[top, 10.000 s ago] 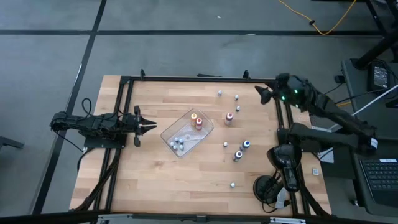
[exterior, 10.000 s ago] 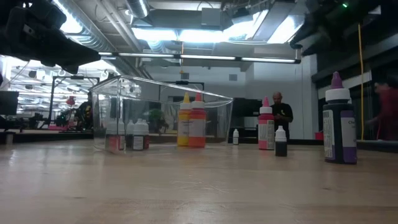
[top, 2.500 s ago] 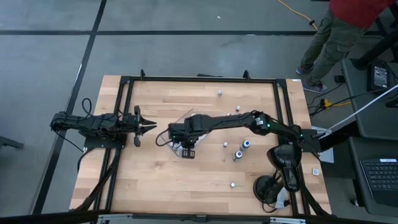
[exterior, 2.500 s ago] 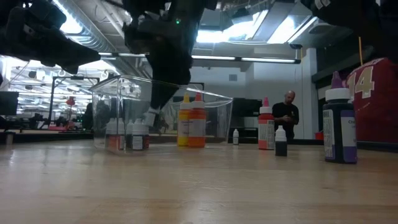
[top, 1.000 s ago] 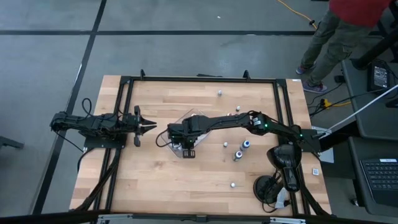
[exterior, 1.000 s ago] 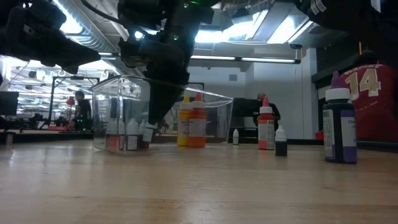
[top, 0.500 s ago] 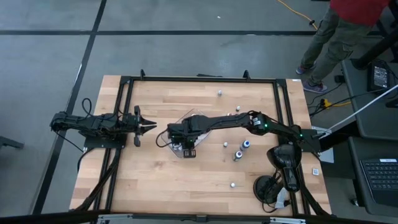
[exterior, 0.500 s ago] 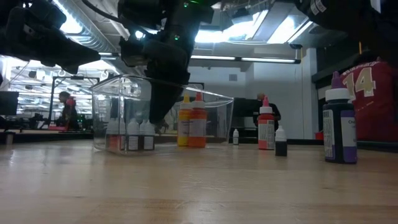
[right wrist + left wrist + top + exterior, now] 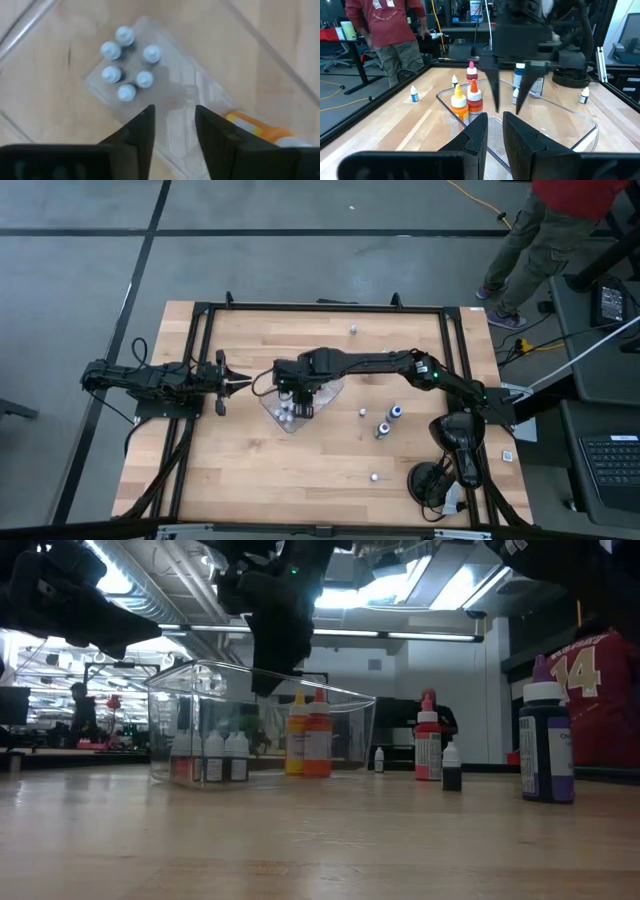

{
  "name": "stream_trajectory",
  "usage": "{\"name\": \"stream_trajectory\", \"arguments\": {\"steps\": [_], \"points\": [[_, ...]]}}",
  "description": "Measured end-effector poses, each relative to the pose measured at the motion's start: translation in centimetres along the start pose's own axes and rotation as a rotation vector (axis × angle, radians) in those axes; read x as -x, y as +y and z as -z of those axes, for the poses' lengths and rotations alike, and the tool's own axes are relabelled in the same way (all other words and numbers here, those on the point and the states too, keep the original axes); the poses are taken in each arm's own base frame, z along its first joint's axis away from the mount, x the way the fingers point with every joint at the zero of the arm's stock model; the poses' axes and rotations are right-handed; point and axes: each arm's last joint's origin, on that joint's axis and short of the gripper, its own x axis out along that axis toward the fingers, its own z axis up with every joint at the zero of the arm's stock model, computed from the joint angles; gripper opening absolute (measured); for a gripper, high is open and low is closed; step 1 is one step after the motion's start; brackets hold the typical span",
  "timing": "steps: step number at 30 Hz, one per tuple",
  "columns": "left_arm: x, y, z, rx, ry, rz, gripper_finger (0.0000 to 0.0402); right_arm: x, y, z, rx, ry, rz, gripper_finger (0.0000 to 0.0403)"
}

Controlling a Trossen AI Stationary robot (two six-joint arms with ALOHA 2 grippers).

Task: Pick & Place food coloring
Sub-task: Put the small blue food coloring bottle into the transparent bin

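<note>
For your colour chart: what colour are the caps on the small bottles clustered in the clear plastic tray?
Pale blue-white caps, clearest in the right wrist view.

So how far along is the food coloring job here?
Partly done. Six white-capped bottles stand clustered in the clear tray, plus an orange bottle. Nothing is in hand: the right gripper hangs open and empty above the tray, and the left gripper waits shut at the table's left. At least five bottles remain outside, including a blue-capped one.

table (image 9: 250,470) – pale wood, smooth | tray (image 9: 340,720) – clear glossy plastic | frame (image 9: 320,306) – black metal
</note>
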Motion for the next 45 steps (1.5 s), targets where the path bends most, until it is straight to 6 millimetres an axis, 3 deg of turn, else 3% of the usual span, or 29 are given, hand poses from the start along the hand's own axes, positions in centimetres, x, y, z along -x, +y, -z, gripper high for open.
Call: {"name": "stream_trajectory", "arguments": {"steps": [5,11,16,23,31,37,45], "points": [[0.0,0.0,0.0,0.0,0.0,0.0,0.0052,1.9,-2.2,-0.2,-0.07,-0.041,0.037,0.0206],[0.0,0.0,0.0,0.0,0.0,0.0,0.0058,4.2,-6.7,0.0,-0.239,-0.09,0.138,0.0254],[0.0,0.0,0.0,0.0,0.0,0.0,0.0057,5.3,-11.0,0.9,-0.416,-0.079,0.237,0.0255],[0.0,0.0,0.0,0.0,0.0,0.0,0.0052,5.6,-17.9,3.8,-0.654,0.034,0.328,0.0247],[0.0,0.0,0.0,0.0,-0.001,0.0,0.0059,6.5,-23.8,6.5,-0.763,0.072,0.496,0.0245],[0.0,0.0,0.0,0.0,0.0,0.0,0.0055,6.7,-26.2,7.5,-0.85,0.049,0.513,0.0245],[0.0,0.0,0.0,0.0,0.0,0.0,0.0054,3.2,-26.2,8.6,-0.807,0.123,0.444,0.0245]]}}
